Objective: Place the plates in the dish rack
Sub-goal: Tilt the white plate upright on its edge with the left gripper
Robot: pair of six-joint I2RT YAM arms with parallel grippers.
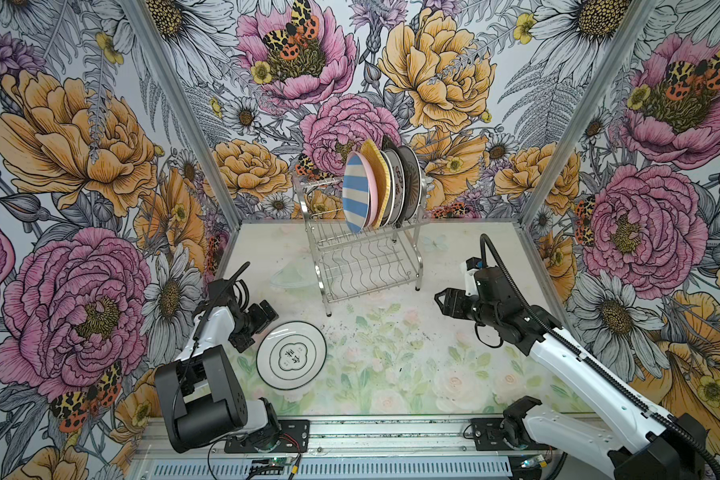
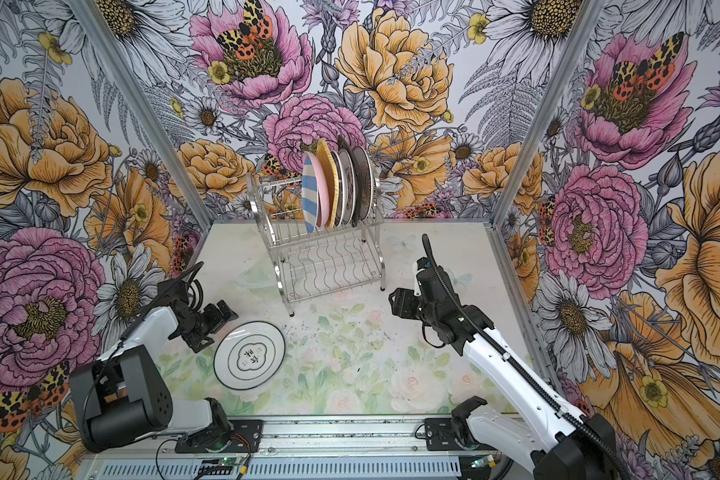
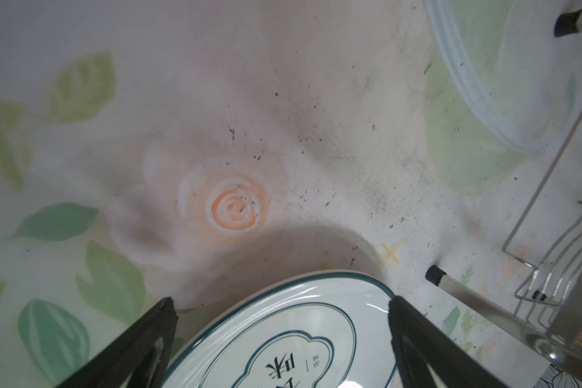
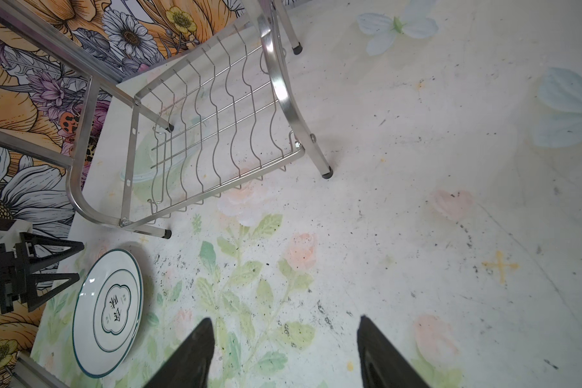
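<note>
On the white plate (image 1: 291, 355) lying in front of the dish rack (image 1: 362, 266) I see dark Chinese characters inside a lobed frame, unreadable to me

Bright even light; soft shadows; edges bowed; wrist views slightly blurred

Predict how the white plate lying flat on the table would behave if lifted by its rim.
Likely rigid: the white plate looks glazed ceramic, holding its shape. Its glossy rim, showing glare in the left wrist view, may slip in the left tool. Lying flat on the table, it probably won't roll, but could chip if dropped.
</note>
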